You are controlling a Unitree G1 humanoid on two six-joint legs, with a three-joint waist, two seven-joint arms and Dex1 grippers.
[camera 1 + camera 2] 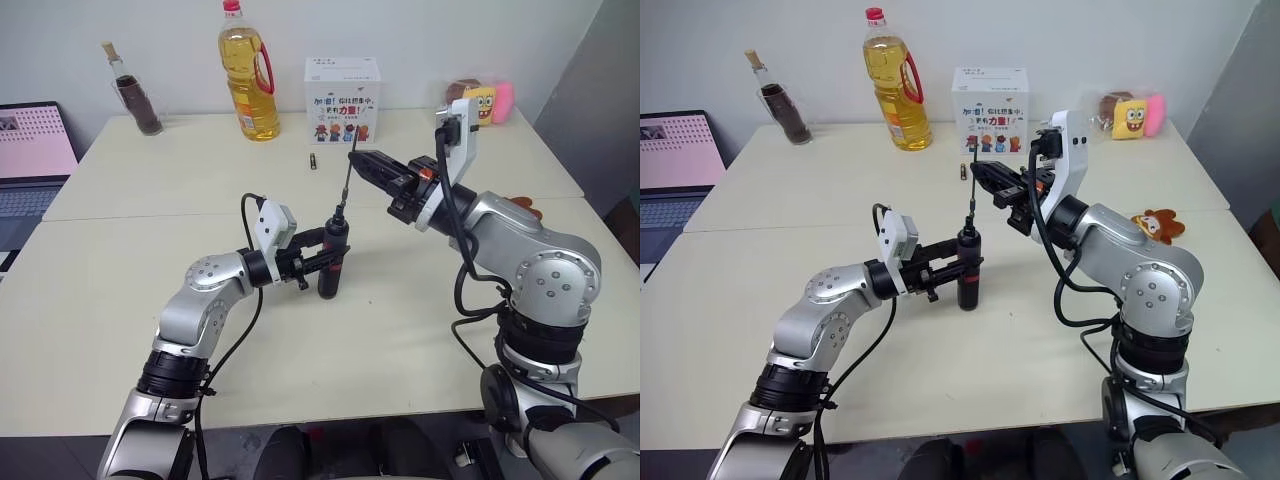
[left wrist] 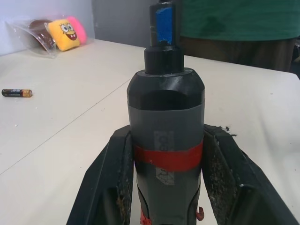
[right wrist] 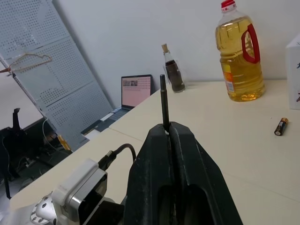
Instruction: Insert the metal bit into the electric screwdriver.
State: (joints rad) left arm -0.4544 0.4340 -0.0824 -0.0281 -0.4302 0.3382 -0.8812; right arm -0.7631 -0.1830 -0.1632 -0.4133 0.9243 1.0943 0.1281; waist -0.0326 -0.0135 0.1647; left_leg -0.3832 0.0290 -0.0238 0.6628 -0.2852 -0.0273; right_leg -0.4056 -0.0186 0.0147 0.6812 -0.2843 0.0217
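The electric screwdriver (image 1: 332, 258), black with a red band (image 2: 168, 157), stands upright just above the table. My left gripper (image 1: 322, 262) is shut on its body from the side, its fingers (image 2: 112, 183) pressing both flanks. The metal bit (image 1: 345, 182), a thin grey rod, slants down from my right gripper (image 1: 358, 160), which is shut on its upper part. The bit's lower end meets the screwdriver's tip (image 1: 338, 212); I cannot tell whether it sits inside. In the right wrist view the bit (image 3: 163, 101) sticks out from between the closed fingers.
A loose battery (image 1: 312, 161) lies behind the tools. Along the back stand an oil bottle (image 1: 248, 80), a white box (image 1: 342, 98), a small dark bottle (image 1: 135, 95) and plush toys (image 1: 480, 100). A laptop (image 1: 30, 150) sits far left. A person in green (image 2: 234, 23) stands beyond the table.
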